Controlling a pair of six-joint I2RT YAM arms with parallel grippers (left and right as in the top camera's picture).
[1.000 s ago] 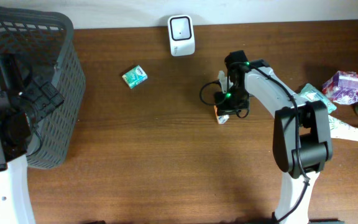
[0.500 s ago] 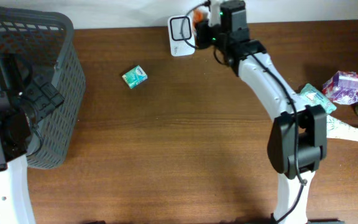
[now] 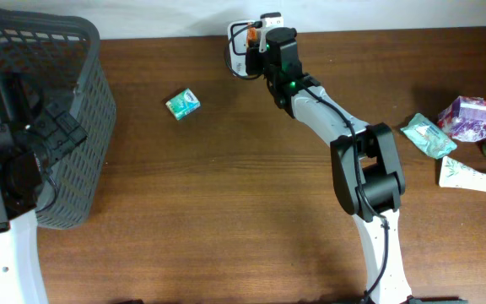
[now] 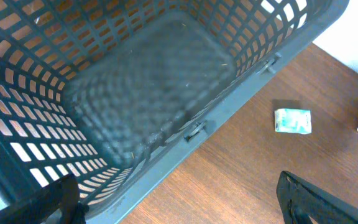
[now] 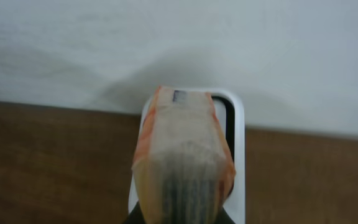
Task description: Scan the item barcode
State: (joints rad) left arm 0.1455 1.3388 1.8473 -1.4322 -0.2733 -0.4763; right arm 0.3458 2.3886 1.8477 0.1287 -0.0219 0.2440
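place: shop checkout mock-up | cues: barcode scanner (image 5: 238, 163), grey basket (image 3: 87, 110), packaged goods (image 3: 477, 116)

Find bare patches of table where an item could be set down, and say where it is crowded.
Free: the wide wood between the basket and the right arm, in front of the green packet. Crowded: around the scanner, and the pile of packets at the right edge.

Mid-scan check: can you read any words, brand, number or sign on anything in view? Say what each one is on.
No text can be read in any view.
Orange packet, held in front of the scanner: dark print, too blurred to read.
Green packet on the table: print too small to read.
Purple packet: print too small to read.
White tube: markings too small to read.
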